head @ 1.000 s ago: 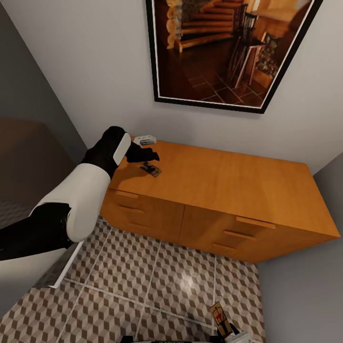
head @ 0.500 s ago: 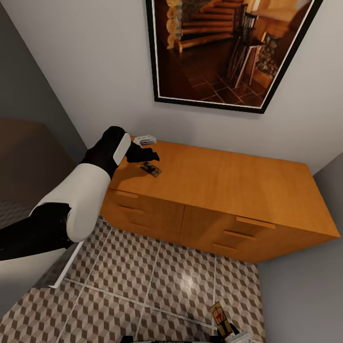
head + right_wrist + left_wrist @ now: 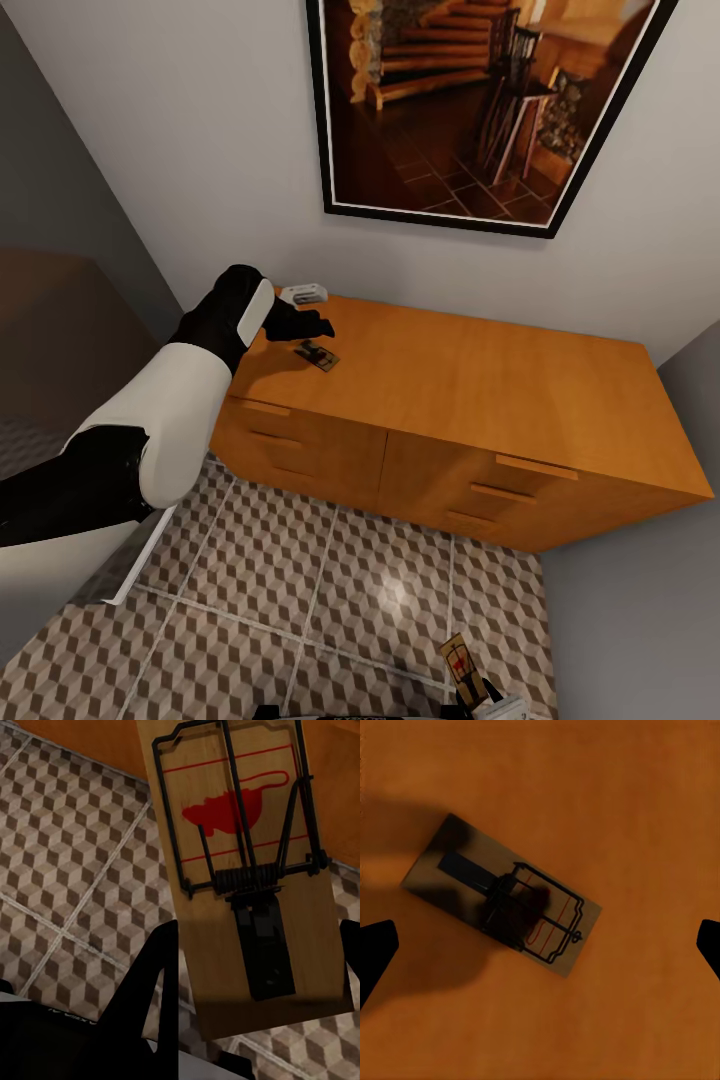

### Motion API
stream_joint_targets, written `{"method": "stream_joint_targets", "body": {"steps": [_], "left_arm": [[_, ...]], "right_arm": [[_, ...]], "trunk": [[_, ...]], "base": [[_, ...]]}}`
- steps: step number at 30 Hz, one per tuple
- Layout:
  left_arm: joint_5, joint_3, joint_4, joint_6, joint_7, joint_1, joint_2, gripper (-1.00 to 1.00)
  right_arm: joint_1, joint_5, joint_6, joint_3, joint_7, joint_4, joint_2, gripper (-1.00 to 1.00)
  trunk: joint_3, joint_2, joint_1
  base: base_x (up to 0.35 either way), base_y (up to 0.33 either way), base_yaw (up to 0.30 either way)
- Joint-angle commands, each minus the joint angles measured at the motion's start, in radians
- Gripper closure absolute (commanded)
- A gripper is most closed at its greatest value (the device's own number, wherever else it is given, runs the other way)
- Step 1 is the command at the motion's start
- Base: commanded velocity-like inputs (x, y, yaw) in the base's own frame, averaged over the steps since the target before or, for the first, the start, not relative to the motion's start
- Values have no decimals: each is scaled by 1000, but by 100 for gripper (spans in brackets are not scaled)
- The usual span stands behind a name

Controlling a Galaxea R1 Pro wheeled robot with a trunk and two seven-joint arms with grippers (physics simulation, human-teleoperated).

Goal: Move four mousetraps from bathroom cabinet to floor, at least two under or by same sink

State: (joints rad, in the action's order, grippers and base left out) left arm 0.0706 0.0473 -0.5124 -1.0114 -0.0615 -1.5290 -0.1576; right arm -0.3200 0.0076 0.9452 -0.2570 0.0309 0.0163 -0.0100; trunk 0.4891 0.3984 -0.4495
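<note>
One mousetrap (image 3: pixel 316 355) lies flat on the left part of the orange-brown cabinet's top (image 3: pixel 480 385). My left gripper (image 3: pixel 312 328) hovers right over it. In the left wrist view the mousetrap (image 3: pixel 502 896) lies between the wide-apart black fingertips (image 3: pixel 375 952) of my left gripper (image 3: pixel 540 949), which is open and not touching it. At the bottom edge of the head view my right gripper (image 3: pixel 475 695) is shut on a second mousetrap (image 3: pixel 457 660), held above the cube-patterned bathroom floor (image 3: pixel 330 600). The right wrist view shows this mousetrap (image 3: pixel 240 870) clamped in my right gripper (image 3: pixel 255 975). The sink is out of view.
A small white part of my left gripper shows at the cabinet's back left corner. A framed picture (image 3: pixel 480 110) hangs on the wall above. Grey walls close in on both sides of the cabinet. A dark brown surface (image 3: pixel 50 330) shows at the left.
</note>
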Motion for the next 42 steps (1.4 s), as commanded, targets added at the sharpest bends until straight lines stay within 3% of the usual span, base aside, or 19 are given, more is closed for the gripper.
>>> {"method": "stream_joint_targets", "body": {"steps": [1, 22, 42], "left_arm": [[1, 5, 0, -4, 0, -1, -1, -100], [1, 5, 1, -4, 0, 0, 1, -100], [1, 3, 1, -4, 0, 0, 1, -100]], "right_arm": [[-1, -1, 3, 2, 6, -1, 0, 100], [-1, -1, 3, 2, 6, -1, 1, 100], [-1, -1, 3, 2, 6, -1, 1, 100]], "trunk": [[1, 2, -1], [1, 2, -1], [1, 2, -1]], "base": [[0, 0, 0], [-20, 0, 0], [-309, 0, 0]]}}
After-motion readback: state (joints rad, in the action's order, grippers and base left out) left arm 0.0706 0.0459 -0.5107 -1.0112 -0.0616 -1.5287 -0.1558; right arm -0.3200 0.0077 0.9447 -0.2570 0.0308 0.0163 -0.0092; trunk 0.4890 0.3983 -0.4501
